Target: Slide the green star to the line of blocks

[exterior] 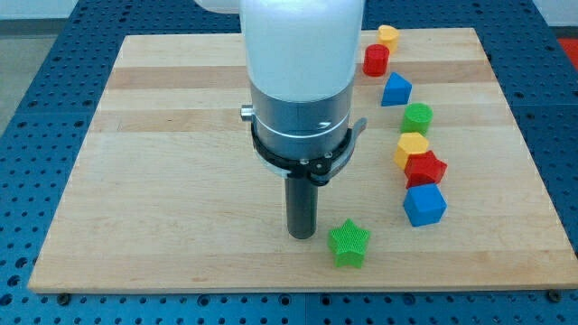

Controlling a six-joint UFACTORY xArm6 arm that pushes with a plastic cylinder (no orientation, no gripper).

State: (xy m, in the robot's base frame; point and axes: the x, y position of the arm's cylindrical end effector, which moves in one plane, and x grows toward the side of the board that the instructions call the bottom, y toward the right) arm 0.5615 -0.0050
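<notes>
The green star (349, 244) lies near the view's bottom, right of centre. My tip (301, 236) rests on the board just left of the star, a small gap apart. A line of blocks runs down the view's right: a yellow block (387, 37), a red block (376, 60), a blue block (396, 89), a green cylinder (417, 117), a yellow hexagon (412, 147), a red star (424, 169) and a blue cube (424, 205) at its lower end. The green star sits left of and below the blue cube.
The wooden board (163, 181) lies on a blue perforated table (27, 99). The arm's wide white and grey body (301, 81) hides the board's upper middle.
</notes>
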